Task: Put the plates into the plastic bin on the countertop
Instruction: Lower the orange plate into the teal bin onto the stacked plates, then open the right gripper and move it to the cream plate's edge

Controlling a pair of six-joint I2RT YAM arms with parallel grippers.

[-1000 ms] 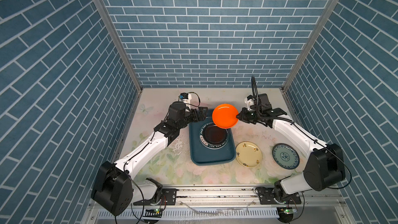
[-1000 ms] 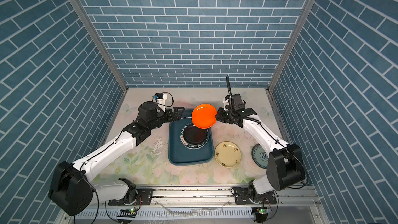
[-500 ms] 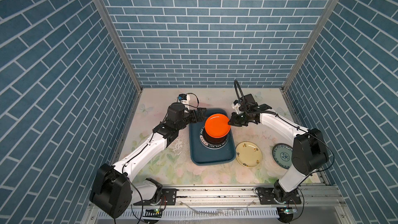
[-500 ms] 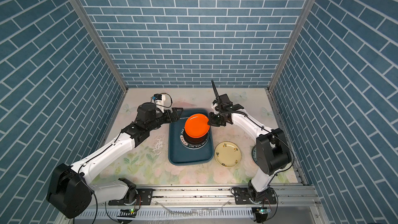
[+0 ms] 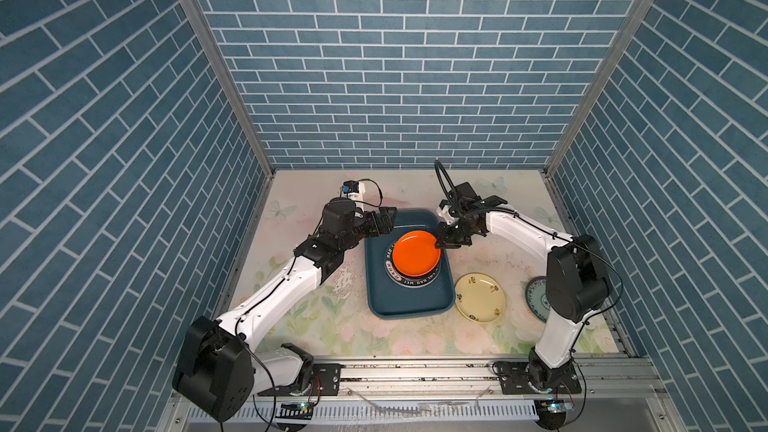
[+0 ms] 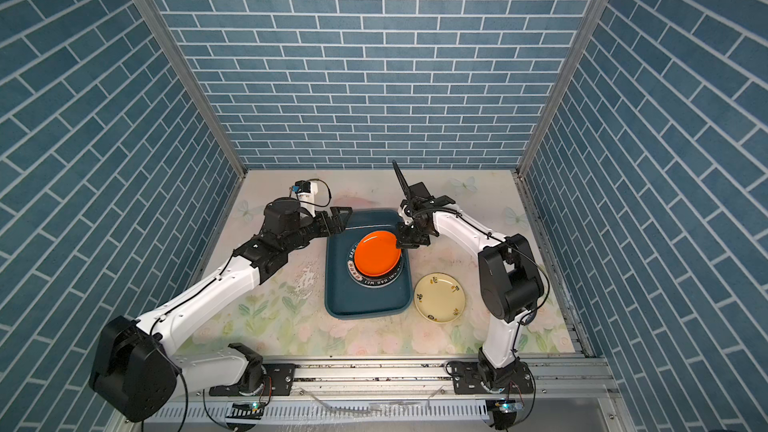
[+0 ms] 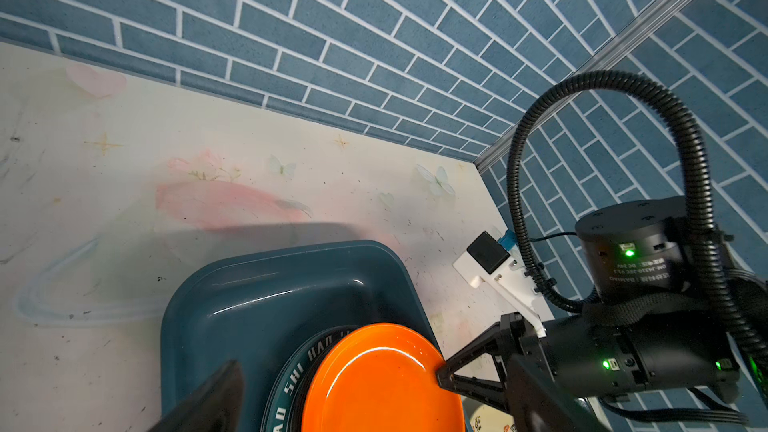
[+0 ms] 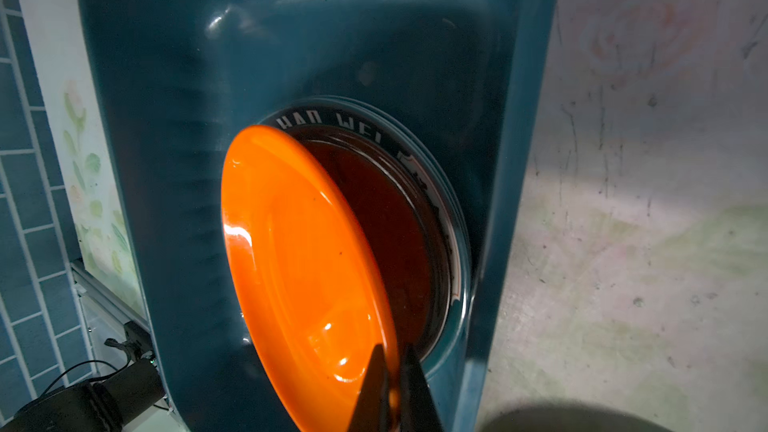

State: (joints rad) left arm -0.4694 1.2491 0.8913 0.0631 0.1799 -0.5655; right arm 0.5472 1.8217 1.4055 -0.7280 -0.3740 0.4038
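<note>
Blue brick-patterned walls [image 5: 395, 56] on three sides; aluminium corner posts [image 5: 212, 60]; metal rail [image 5: 415, 367] in front.

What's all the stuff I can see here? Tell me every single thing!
orange plate: one, bright orange, tilted over the stack in the bin
lettered plates: a stack, number hidden, dark lettered rims, inside the bin
cream-yellow plate: one, pale yellow, on the countertop beside the bin
blue-patterned plate: one, blue-green, on the countertop, partly hidden by the right arm
plastic bin: one, dark teal, mid-countertop
countertop: one, pale with flowers
brick walls: three, blue, around the countertop
left gripper: one, black, open, at the bin's far corner
right gripper: one, black, shut on the orange plate's edge
</note>
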